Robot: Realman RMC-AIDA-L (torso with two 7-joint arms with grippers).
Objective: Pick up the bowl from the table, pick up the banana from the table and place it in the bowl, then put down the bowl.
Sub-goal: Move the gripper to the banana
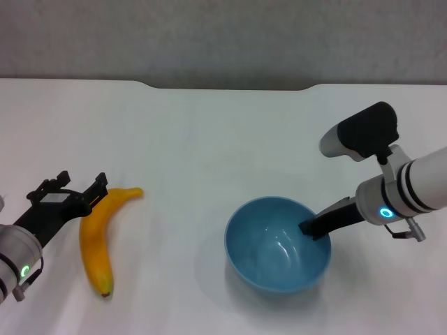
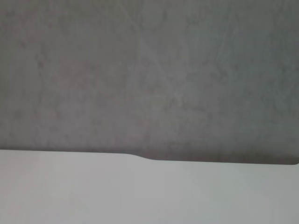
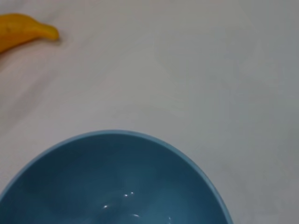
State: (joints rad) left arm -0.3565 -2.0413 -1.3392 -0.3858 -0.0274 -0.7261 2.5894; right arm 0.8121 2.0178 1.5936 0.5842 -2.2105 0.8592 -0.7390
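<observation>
The bowl [image 1: 277, 244] sits mouth-up on the white desk [image 1: 209, 139], on the robot's right and near the front, and the right end effector [image 1: 316, 228] is at its rim on the side nearest that arm: one dark finger reaches over the lip and down inside the wall, and the other is presumably outside, hidden by the bowl, so it looks closed or closing on the rim, though a firm pinch cannot be confirmed. The right wrist view looks straight down into the blue bowl [image 3: 112, 182], with the banana [image 3: 25, 30] well apart across the desk. To do this step well, I judge the fingers should seat deep enough on the wall to stop the glossy rim slipping, close squarely, then lift straight up and keep the mouth level so it can receive the fruit. The banana [image 1: 101, 237] lies flat on the robot's left; its long axis runs from the near end with the small dark tip away toward the far right, where the curved end points roughly toward the middle of the desk. The left end effector [image 1: 70, 197] hovers just beside its far half, fingers spread, holding nothing. The left wrist view shows only the desk's far edge and the wall.
</observation>
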